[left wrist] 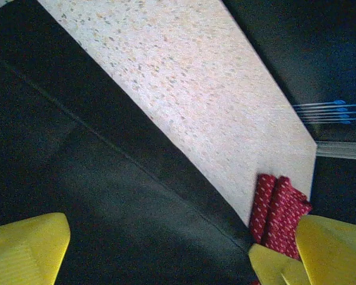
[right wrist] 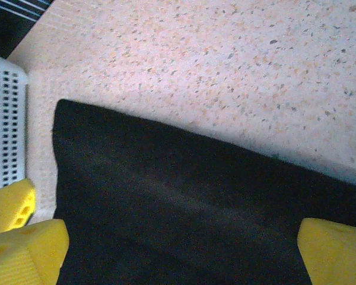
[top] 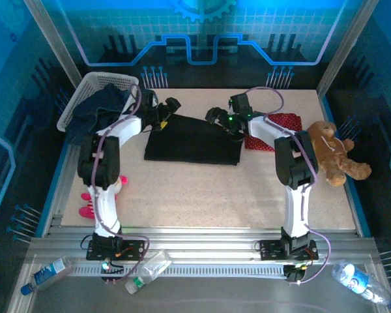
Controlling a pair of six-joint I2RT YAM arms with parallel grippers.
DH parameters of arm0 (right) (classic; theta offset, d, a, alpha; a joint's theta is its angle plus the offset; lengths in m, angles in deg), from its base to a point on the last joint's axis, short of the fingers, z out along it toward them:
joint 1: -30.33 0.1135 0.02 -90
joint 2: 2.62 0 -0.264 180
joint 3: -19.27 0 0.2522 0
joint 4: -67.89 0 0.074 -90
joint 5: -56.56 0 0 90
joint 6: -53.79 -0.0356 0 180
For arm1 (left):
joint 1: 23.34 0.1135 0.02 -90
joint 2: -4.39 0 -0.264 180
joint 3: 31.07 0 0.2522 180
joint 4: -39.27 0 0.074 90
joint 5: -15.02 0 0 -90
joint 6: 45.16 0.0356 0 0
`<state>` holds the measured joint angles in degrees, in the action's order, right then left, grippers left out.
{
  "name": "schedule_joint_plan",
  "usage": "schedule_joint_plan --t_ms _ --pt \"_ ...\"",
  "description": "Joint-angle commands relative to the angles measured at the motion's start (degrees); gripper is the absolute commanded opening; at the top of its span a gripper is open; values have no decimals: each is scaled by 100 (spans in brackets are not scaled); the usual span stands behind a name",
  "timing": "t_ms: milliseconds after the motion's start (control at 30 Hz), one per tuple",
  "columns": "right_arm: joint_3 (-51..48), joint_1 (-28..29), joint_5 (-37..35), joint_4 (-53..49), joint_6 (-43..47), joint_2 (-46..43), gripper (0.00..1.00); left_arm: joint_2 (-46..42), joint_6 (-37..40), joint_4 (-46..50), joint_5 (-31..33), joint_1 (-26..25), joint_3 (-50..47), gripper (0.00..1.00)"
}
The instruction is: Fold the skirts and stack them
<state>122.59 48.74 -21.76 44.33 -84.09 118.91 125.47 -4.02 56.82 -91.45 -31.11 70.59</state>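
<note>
A plain black skirt [top: 192,140] lies spread flat in the middle of the table. Both grippers hover over its far edge: my left gripper [top: 168,107] at the far left corner, my right gripper [top: 216,117] near the far right. Each is open with nothing between its fingers. The left wrist view has black cloth [left wrist: 107,196] under the open gripper [left wrist: 178,261], and the folded red dotted skirt [left wrist: 279,211] beyond it. Under the open right gripper [right wrist: 181,261] lies the black skirt [right wrist: 184,214]. The red skirt [top: 283,124] lies at the far right. Dark blue denim skirts [top: 101,104] hang out of the basket.
A white basket [top: 85,88] stands at the far left corner, its wall [right wrist: 6,124] close to the skirt's corner. A brown teddy bear [top: 332,153] sits at the right edge. A pink plush toy [top: 91,195] lies by the left arm. Plastic bottles [top: 146,268] lie on the near rail.
</note>
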Motion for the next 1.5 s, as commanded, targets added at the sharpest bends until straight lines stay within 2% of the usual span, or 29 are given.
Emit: schedule_joint_plan --t_ms 0,133,233,367,500,700,833,1033,1133,1200,1333,1400,1467 --pt "328 22 -220 -179 -115 458 100 632 -207 132 485 20 367 99" --pt "285 -124 -853 -566 -59 538 100 922 -489 485 974 175 264 99" --pt "147 -219 -774 -592 145 471 100 845 -578 223 944 273 -171 99" --pt "161 -216 -722 -894 588 238 100 734 -303 353 920 293 -247 99" --pt "-194 -216 -694 -1061 765 -364 100 265 -155 330 685 285 -330 99" --pt "-1357 -205 -499 -1165 618 -1551 100 -717 53 248 175 203 -573 99" --pt "-2204 -198 -372 -1010 174 -2168 100 -1255 297 509 104 -50 -690 99" --pt "-3311 -163 -101 -362 -771 -2710 100 -1521 349 762 -110 -770 -973 98" --pt "-3783 -163 -70 35 -1197 -2932 100 -1500 320 1021 -94 -1098 -1100 82" --pt "-4136 -163 -64 324 -1390 -3068 100 -1443 289 1120 -77 -1262 -1197 64" --pt "-4238 -163 74 430 -1478 -3033 99 -1153 215 1301 -190 -1392 -1227 34" --pt "-4293 -148 158 658 -1641 -2957 99 -963 196 1359 -279 -1435 -1150 24" --pt "-4367 -142 199 993 -1786 -2863 97 -810 234 1437 -288 -1480 -1062 20"
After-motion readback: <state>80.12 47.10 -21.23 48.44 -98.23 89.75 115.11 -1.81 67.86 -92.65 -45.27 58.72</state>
